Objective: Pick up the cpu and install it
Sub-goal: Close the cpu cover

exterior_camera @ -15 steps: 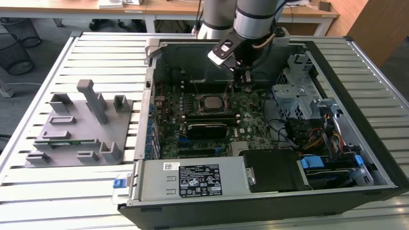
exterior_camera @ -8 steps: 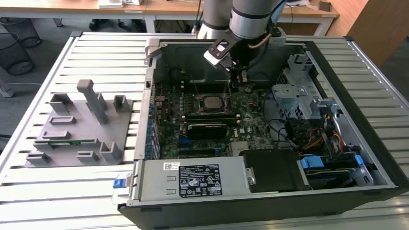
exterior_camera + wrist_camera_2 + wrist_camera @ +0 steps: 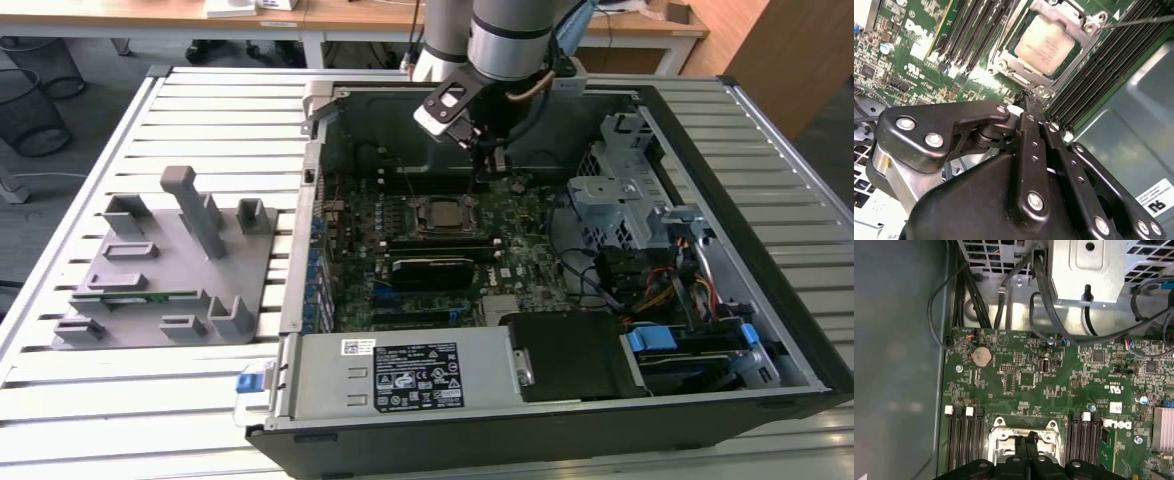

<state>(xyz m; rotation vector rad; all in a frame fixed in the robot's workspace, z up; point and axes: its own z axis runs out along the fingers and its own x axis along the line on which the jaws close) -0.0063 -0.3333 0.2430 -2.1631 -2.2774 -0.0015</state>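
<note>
In the exterior view, the black two-fingered end effector (image 3: 489, 158) hangs inside the open black computer case (image 3: 561, 435) on the slatted white table (image 3: 134, 400). The cpu (image 3: 445, 214), a small flat square chip with a silvery-grey metal top, lies in its socket just beside the tips, toward the exterior view's left. In the second wrist view, the end effector (image 3: 1029, 98) has its fingers pressed together around nothing, and the cpu (image 3: 1046, 42) sits flat inside the metal socket frame (image 3: 1004, 67), just ahead of the tips. In the first wrist view, the end effector (image 3: 1026, 439) seems to hover over this frame (image 3: 999, 432) without touching it, though I cannot be sure.

place: lab or workshop | slatted metal workbench (image 3: 134, 420) | open computer case (image 3: 534, 442) | office desks (image 3: 360, 17) behind
</note>
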